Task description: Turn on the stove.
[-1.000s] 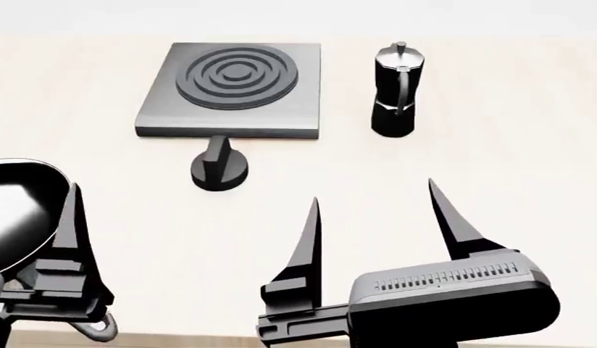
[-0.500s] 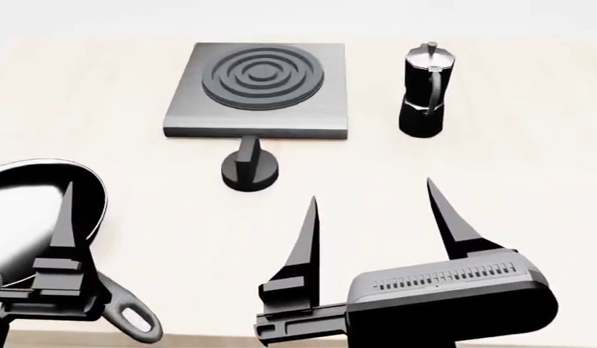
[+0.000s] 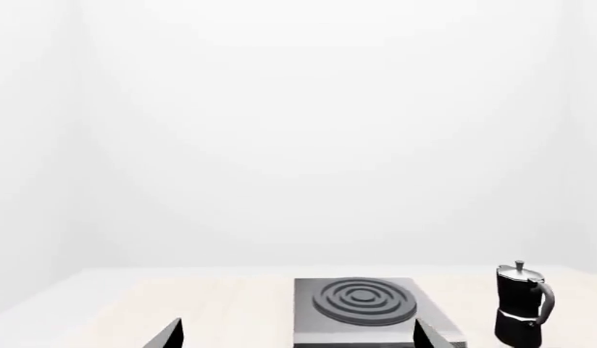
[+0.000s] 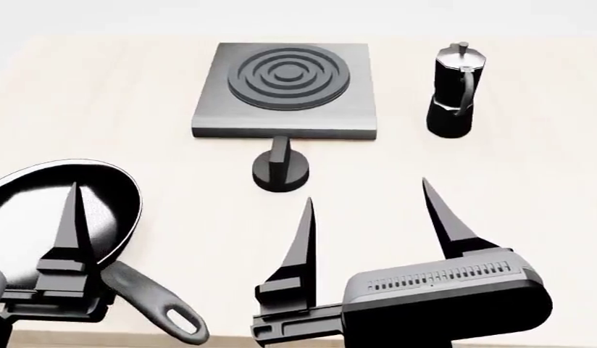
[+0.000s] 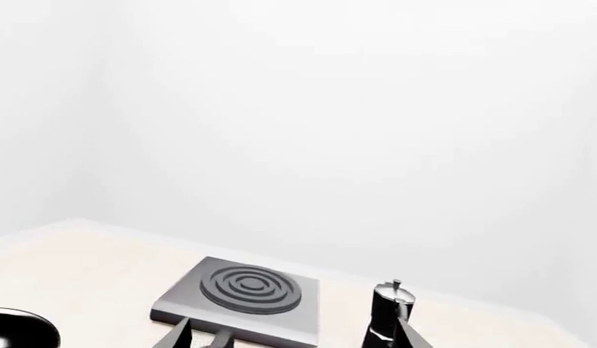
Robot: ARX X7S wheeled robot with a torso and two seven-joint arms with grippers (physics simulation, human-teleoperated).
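Head view: right gripper spread wide, empty, short of stove knob. Left gripper open, empty. Risk: fingers striking moka pot on approach.

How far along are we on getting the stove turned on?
Done: nothing visible; the knob in front of the stove is untouched. In hand: nothing; the right gripper is open, short of the knob, and the left gripper hovers over the frying pan. Left: reach, grip and turn the knob.
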